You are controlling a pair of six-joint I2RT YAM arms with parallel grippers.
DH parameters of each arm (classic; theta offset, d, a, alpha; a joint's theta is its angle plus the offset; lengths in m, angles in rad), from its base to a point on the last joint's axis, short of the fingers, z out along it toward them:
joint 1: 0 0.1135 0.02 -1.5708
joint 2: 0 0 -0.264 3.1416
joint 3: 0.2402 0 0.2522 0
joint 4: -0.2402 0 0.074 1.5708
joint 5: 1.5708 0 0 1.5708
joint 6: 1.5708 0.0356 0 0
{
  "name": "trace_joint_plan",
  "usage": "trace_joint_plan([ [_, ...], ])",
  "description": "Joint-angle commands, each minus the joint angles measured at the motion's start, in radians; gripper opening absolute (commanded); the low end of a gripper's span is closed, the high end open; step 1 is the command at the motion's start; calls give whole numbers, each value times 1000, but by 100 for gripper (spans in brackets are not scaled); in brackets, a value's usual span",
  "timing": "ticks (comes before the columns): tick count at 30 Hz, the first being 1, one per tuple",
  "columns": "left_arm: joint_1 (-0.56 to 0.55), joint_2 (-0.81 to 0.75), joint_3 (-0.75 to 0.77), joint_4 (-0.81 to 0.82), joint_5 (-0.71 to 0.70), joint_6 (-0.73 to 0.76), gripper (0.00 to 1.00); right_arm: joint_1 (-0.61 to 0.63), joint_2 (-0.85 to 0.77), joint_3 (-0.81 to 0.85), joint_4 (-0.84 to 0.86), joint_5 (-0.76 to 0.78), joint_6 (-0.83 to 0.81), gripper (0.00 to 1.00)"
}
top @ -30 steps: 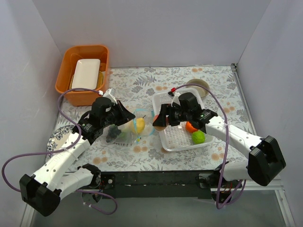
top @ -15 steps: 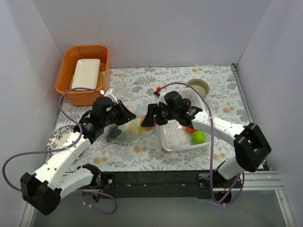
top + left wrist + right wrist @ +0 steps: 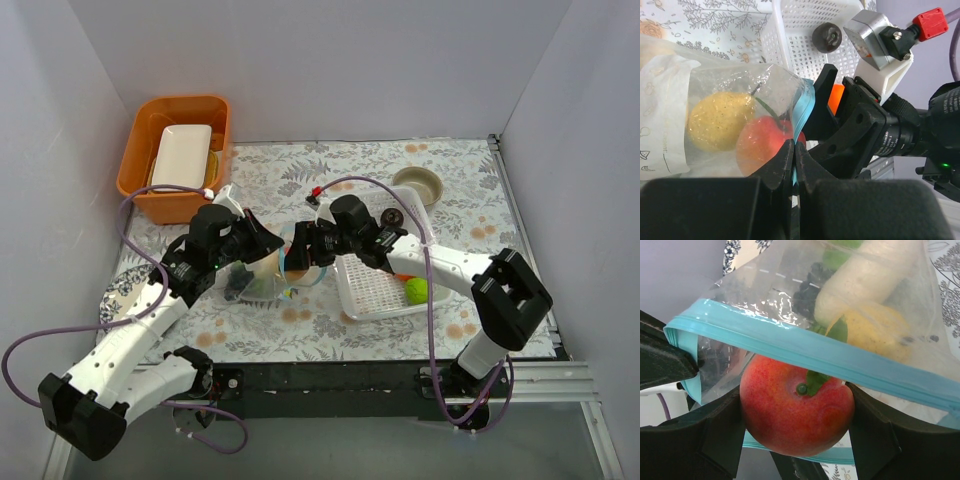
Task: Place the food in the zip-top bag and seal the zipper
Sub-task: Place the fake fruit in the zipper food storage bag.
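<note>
Pinching one lip of the zip-top bag (image 3: 720, 90) at its teal zipper (image 3: 805, 347), the left gripper (image 3: 794, 155) has its fingers pressed tight together on the plastic and holds the bag's mouth up toward the other arm. The right gripper (image 3: 796, 440) has its fingers spread wide around a red-orange peach (image 3: 790, 400), clasping it on both sides in the bag's mouth, between the two teal lips. Inside the clear bag lie a yellow lemon (image 3: 715, 122), a white oblong (image 3: 865, 275) and dark grapes (image 3: 807, 290). Just to the right, the white perforated basket (image 3: 375, 290) sits on the floral table (image 3: 330, 170), with a dark plum (image 3: 827, 37) and a green piece (image 3: 417, 290) in it.
</note>
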Motion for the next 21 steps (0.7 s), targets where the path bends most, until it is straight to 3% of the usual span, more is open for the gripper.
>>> trace_joint_plan([
  [1, 3, -43, 49, -20, -83, -11, 0, 7, 31, 66, 91, -82, 3, 57],
  [7, 3, -61, 75, -62, -178, -2, 0, 8, 114, 129, 137, -230, -9, 73],
  [10, 3, -77, 74, -71, -206, -5, 0, 8, 128, 160, 103, -231, -29, 83],
  [12, 3, -86, 69, -80, -223, -8, 0, 8, 106, 160, 83, -201, -41, 98],
  [21, 3, -104, 52, -82, -246, -27, 0, 7, -44, 168, -62, 29, -156, 98],
])
